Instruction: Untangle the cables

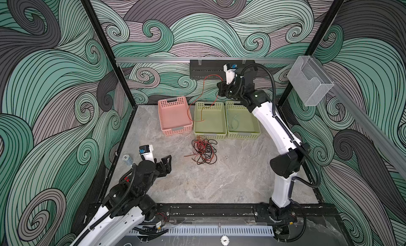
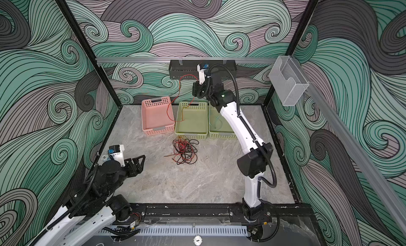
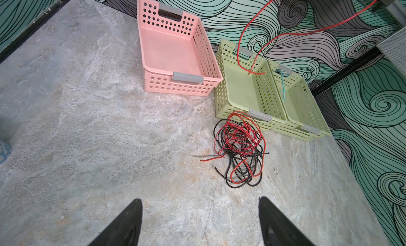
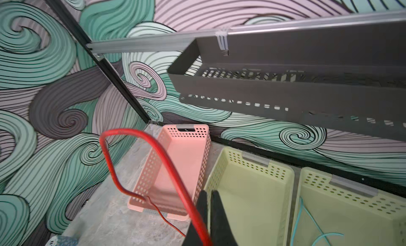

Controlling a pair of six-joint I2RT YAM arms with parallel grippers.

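The right gripper (image 4: 208, 192) is clamped on the red cable (image 4: 108, 159), which loops below it. The left gripper (image 3: 200, 199) stands wide, with the tangle (image 3: 239, 146) ahead of it, apart.

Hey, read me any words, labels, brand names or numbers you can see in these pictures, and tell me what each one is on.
No text can be read in any view.
Round badge on the front edge of the rig: its mark is too small to read.
Blue-patterned item beside the left arm: its print is too blurred to read.
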